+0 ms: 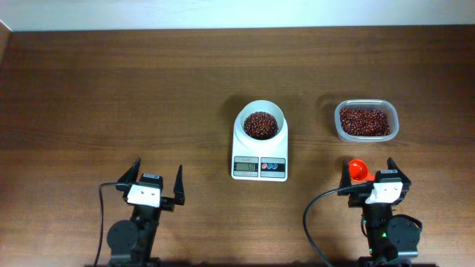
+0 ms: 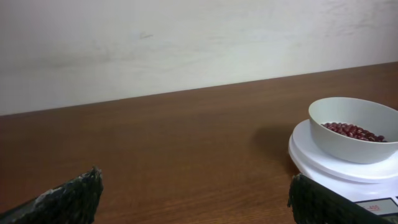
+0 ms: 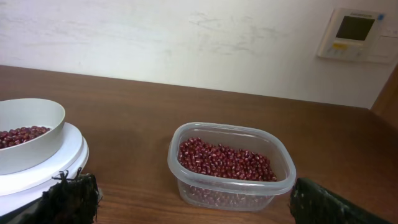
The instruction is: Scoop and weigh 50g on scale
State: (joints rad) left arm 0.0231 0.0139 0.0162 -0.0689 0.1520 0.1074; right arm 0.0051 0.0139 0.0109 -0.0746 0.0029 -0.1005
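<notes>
Only overhead, a red scoop [image 1: 358, 170] at the right pincer [image 1: 369, 165].

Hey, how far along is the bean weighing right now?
Done: red beans already sit in the bowl on the scale. In hand: nothing. The left tool and right tool stand open and empty, with the red scoop beside the right one. Left: the display is too small to read, so reaching the target is unconfirmed. The tub holds more.
</notes>
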